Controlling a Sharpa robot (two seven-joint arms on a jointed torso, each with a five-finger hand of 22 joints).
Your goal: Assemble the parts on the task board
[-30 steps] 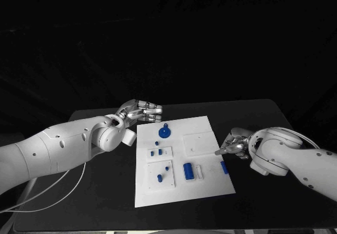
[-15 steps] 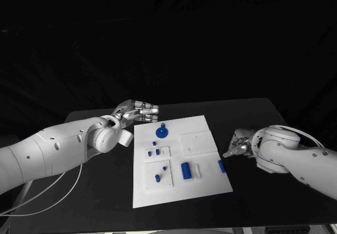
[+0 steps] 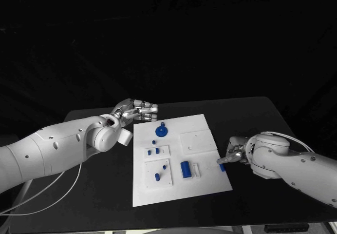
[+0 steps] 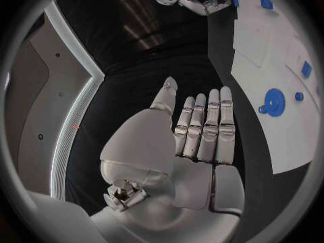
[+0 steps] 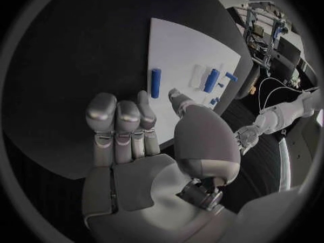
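Observation:
The white task board (image 3: 211, 181) lies mid-table with blue parts on it. A round blue part (image 3: 161, 130) sits near its far end, a thick blue cylinder (image 3: 186, 169) lies near the middle, and a thin blue rod (image 3: 222, 166) lies by the right edge. My right hand (image 3: 235, 151) hovers at that edge, fingers bent in and holding nothing, thumb tip close to the rod (image 5: 155, 82). My left hand (image 3: 137, 111) is past the board's far left corner, fingers straight (image 4: 202, 129) and empty.
Several small blue pieces (image 3: 155, 151) stand in the raised white blocks on the board's left half. Black tabletop (image 3: 91, 195) lies on both sides of the board. In the left wrist view the board (image 4: 270, 54) lies beside my left hand.
My right hand has slid back along the board's right edge towards the thin blue rod. The left hand has barely moved. Nothing was picked up.

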